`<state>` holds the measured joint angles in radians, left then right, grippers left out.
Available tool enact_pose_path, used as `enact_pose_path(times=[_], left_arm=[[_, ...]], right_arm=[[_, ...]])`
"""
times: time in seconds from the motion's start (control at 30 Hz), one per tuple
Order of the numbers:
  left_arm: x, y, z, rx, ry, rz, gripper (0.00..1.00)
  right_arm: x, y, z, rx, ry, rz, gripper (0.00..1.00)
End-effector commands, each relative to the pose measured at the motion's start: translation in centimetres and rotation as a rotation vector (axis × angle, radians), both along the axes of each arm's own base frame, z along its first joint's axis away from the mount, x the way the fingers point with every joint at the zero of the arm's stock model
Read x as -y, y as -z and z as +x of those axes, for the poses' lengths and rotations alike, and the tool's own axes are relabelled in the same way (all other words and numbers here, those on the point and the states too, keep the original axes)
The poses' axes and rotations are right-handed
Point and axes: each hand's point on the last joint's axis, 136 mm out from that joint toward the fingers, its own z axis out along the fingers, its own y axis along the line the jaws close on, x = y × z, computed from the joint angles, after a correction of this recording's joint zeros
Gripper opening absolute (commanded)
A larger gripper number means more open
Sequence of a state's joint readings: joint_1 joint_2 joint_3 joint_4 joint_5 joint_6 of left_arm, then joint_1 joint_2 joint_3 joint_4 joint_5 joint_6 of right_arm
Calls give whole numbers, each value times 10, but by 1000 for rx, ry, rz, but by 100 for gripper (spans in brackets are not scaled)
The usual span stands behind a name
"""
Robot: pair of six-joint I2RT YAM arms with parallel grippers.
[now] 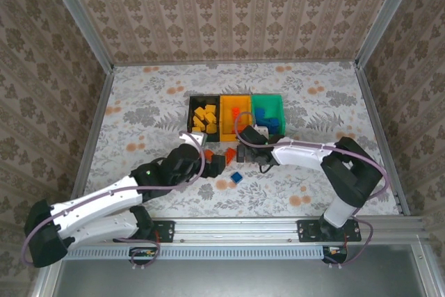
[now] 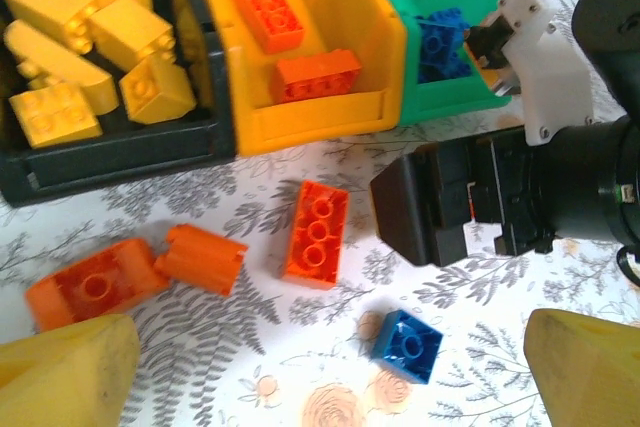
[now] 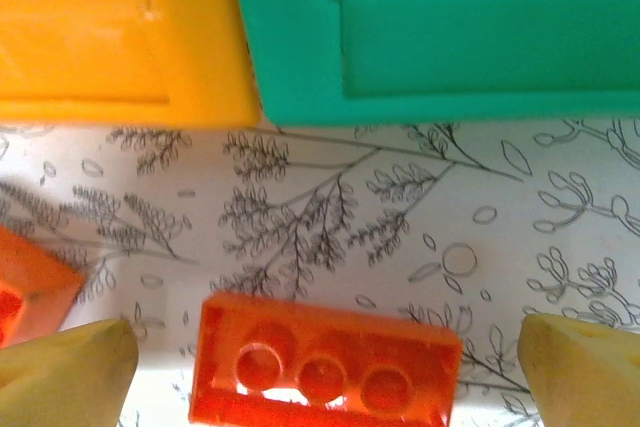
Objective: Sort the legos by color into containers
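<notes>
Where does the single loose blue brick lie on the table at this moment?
In the left wrist view the blue brick lies on the table, right of the long red-orange brick and below the green bin.

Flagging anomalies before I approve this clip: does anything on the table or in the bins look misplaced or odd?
Nothing looks spilled or mis-sorted. The one oddity: the long red-orange brick and the blue brick, loose on the table, lie upside down, hollow undersides showing instead of studs.
</notes>
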<state>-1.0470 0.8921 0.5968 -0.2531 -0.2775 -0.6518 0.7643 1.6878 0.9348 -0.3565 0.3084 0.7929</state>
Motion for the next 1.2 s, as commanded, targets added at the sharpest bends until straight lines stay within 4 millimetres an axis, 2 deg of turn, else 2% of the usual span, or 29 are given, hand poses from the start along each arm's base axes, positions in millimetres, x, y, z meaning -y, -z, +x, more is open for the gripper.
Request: enact_pose_path(times=[0.0,0.2,0.3,0.43,0.63,0.8,0.97,1.1,1.17], left_arm=[[-17,9,0,-16,-73,5,100],[-31,13,-3,-8,-91,48,100],[-38,14,-3,-2,-102,49,100],[-44,14,-3,2,-115,36,100],[-48,19,-3,-13,-122,44,100],[-50,26,-5,-29,-125,47,100],[-53,29,-5,-34,-131,61,100],[-56,32,-6,-40,-136,75,100],[-57,34,-6,-46,-138,78,100]], right_arm=[[11,4,4,-2,67,-90,97],[17,22,-5,-58,83,-168,86],[16,25,-10,-70,76,-182,76],[17,24,-12,-65,73,-172,65],[15,16,-14,-51,61,-143,57],[15,-2,-13,-9,41,-113,56],[12,-34,-11,46,1,-71,56],[-4,-70,0,98,-69,-24,56],[-22,-92,14,136,-115,3,56]])
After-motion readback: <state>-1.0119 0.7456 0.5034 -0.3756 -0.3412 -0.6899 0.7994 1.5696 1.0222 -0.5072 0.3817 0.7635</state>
